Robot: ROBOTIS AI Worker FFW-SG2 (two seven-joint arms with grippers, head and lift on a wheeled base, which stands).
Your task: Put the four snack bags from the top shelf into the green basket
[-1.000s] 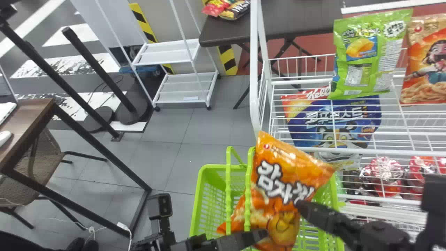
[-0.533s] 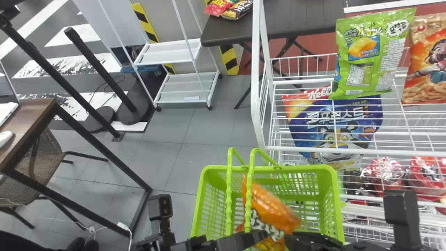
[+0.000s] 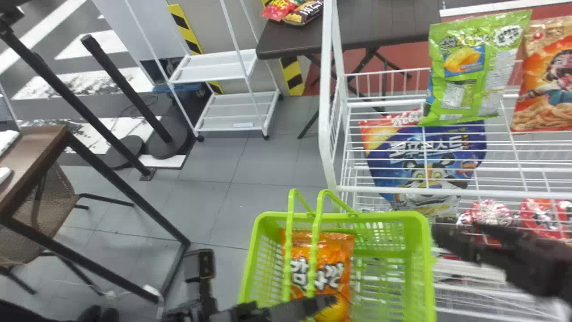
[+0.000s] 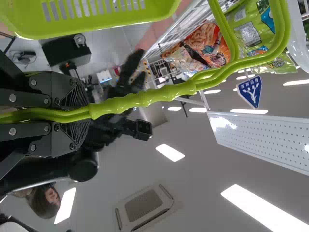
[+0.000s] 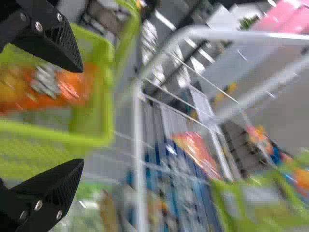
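Snack bag, orange and glossy with bold white lettering [image 3: 328, 277], lies in the near left part of the green slatted plastic basket [image 3: 415, 214], beneath its handles. Across it reaches the black left gripper [image 4: 89, 112], its fingers clamped on the paired green plastic handles [image 4: 145, 98], presumably to keep the basket steady and close to the rack for loading.

Beyond the basket's right side is the black right gripper [image 5: 82, 115], its fingers wide apart with nothing held; it seems free for another bag. Farther off, the white wire rack [image 3: 327, 134] carries a blue, red-topped cereal bag [image 3: 424, 156] under the top shelf's wires, so probably not one of the four.

Above, toward the far side, a shiny green snack bag [image 3: 473, 67] stands propped on the top shelf, with an orange-and-tan noodle-picture bag [image 3: 545, 80] to its right. Both face outward, which should offer an easy edge to pinch. Where the fourth bag is, I cannot tell.
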